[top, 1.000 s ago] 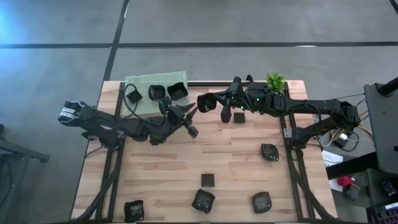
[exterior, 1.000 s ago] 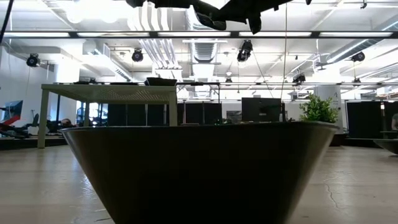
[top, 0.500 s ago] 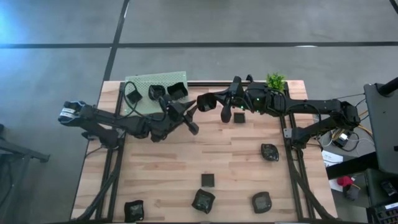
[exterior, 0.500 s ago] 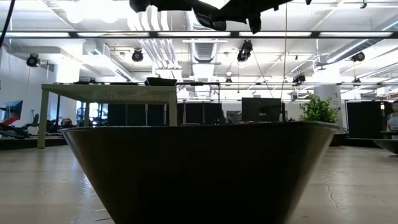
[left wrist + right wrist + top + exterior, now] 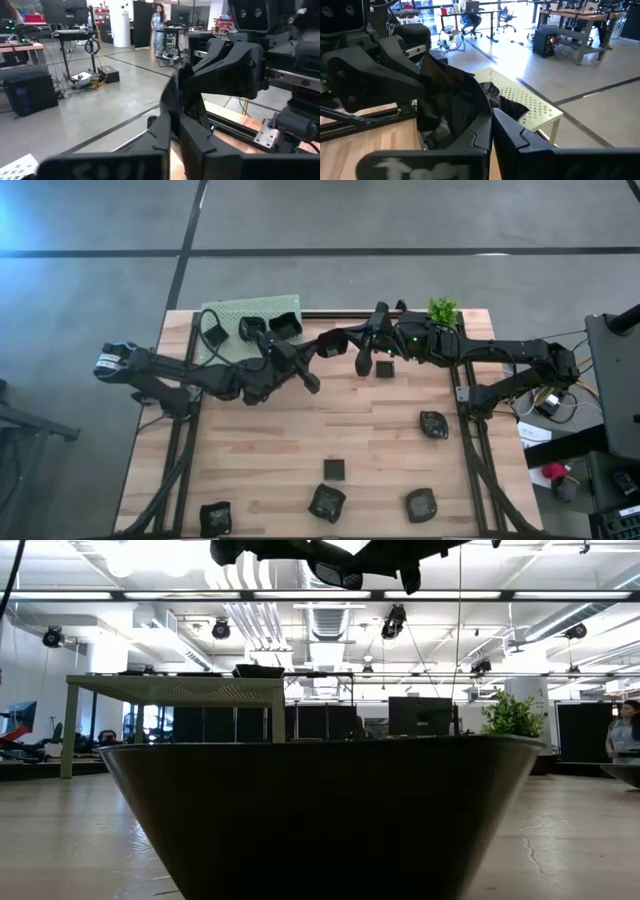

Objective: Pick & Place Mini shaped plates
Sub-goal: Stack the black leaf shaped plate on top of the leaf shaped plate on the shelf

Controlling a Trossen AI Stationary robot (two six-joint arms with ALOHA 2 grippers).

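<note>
Mini shaped plates are mid-handover: one black plate point(image 5: 328, 346) hangs above the table's far middle, my right pincer point(image 5: 338, 340) clamped shut on its edge and my left pincer point(image 5: 312, 354) closing on the other side, grip not clearly firm from here. If the right lets go too soon, I judge the plate drops onto the table point(image 5: 300, 440), short of the green perforated platform point(image 5: 225, 320) where three plates sit. Six more dot the pale wood, and a person point(image 5: 622, 735) walks the workshop beyond.
</note>
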